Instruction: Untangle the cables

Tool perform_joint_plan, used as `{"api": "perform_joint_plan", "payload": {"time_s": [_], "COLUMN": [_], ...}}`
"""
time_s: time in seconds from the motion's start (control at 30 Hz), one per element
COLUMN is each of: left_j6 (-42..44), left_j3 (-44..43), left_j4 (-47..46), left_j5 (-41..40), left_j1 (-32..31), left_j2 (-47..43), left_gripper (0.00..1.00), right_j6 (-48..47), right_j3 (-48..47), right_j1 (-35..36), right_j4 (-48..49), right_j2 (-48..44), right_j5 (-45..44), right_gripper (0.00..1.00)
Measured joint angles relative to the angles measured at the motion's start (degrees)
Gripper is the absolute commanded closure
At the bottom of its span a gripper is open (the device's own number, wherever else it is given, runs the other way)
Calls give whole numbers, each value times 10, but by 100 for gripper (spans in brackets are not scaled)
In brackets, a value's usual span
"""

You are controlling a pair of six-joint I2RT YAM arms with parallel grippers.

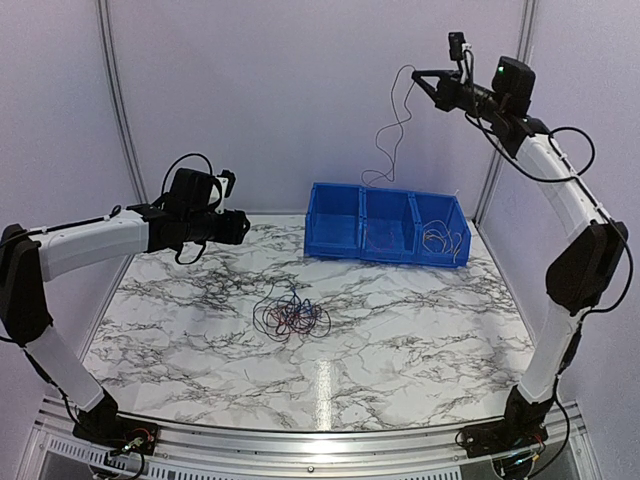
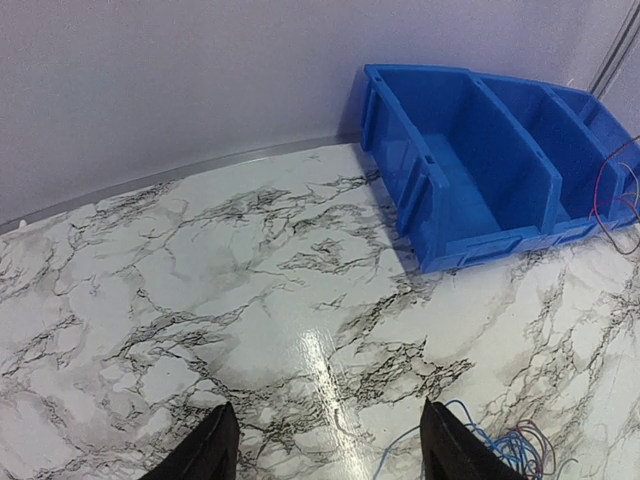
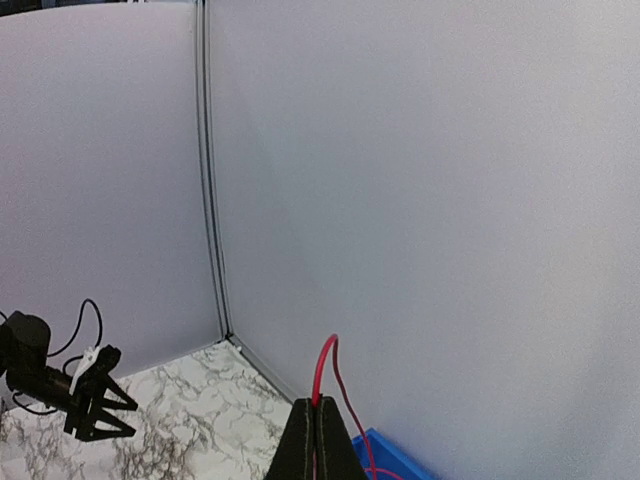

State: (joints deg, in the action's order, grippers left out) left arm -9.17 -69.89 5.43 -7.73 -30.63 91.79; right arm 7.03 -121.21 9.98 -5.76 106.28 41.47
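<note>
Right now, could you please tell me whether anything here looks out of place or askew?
Nothing looks damaged. The odd thing is a thin cable hanging in mid-air: the right gripper pinches it high up, and it trails down toward the blue bin. The tangled bundle lies on the table, apart from the bin.

A white, black-veined marble-patterned table (image 1: 420,330) is enclosed by plain pale grey wall panels (image 1: 280,90), joined by vertical metal strips (image 1: 117,100). A streak of reflected light (image 1: 323,385) is seen on its glossy surface.
</note>
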Motion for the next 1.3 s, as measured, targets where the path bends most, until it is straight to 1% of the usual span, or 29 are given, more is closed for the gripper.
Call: {"api": "perform_joint_plan", "payload": {"time_s": [0.13, 0.3, 0.43, 0.53, 0.63, 0.73, 0.87, 0.97, 1.13, 1.23, 1.3], "left_j6": [0, 0, 0, 0, 0, 0, 0, 0, 0, 0, -1], "left_j3": [0, 0, 0, 0, 0, 0, 0, 0, 0, 0, 0], "left_j4": [0, 0, 0, 0, 0, 0, 0, 0, 0, 0, 0], "left_j5": [3, 7, 10, 11, 12, 12, 12, 13, 15, 19, 22], "left_j1": [0, 0, 0, 0, 0, 0, 0, 0, 0, 0, 0], "left_j2": [0, 1, 9, 14, 18, 19, 19, 19, 19, 19, 19], "left_gripper": [35, 35, 35, 35, 35, 35, 35, 35, 35, 35, 35], "right_j6": [-6, -43, -78, -96, -104, -110, -111, -111, -111, -111, -111], "right_j3": [-61, -121, -132, -132, -129, -110, -56, 3, 143, 186, 196], "right_j1": [0, 0, 0, -3, -4, -8, -12, -12, -12, -13, -13], "right_j4": [-1, -1, -1, -11, -19, -23, -25, -17, 1, 6, 4], "right_j2": [14, 54, 104, 156, 186, 208, 210, 202, 174, 167, 167], "right_j5": [-9, -40, -72, -95, -109, -117, -114, -106, -99, -97, -97], "right_gripper": [100, 100, 100, 100, 100, 100, 100, 100, 100, 100, 100]}}
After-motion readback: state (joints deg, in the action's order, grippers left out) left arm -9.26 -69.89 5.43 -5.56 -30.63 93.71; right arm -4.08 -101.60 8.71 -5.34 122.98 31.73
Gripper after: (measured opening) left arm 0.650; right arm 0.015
